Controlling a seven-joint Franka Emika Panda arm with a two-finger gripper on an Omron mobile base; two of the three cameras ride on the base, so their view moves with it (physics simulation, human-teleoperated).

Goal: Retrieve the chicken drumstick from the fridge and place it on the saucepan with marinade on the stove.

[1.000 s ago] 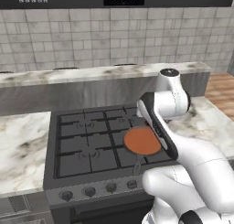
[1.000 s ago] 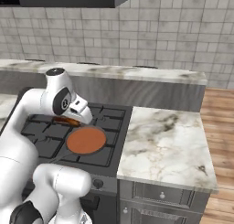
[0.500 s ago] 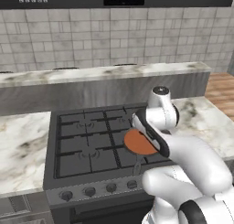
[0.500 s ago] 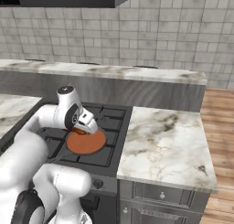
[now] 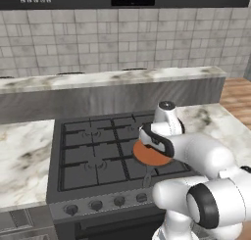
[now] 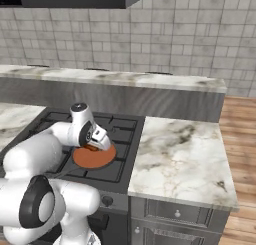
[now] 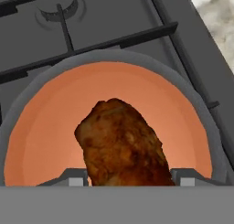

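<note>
Jaws clamped on either side of glossy brown chicken drumstick (image 7: 122, 143), hanging right over round shallow saucepan with orange-brown marinade (image 7: 41, 127) on black gas stove (image 5: 93, 156), so placing step now, probably just needs lowering slightly and letting go.

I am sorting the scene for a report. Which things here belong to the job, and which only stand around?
Part of the job:
- glossy brown chicken drumstick, between the pincer fingers
- round shallow saucepan with orange-brown marinade, directly under the drumstick
- black gas stove with dark grates

Only standing around:
- marbled white counter
- grey tiled wall
</note>
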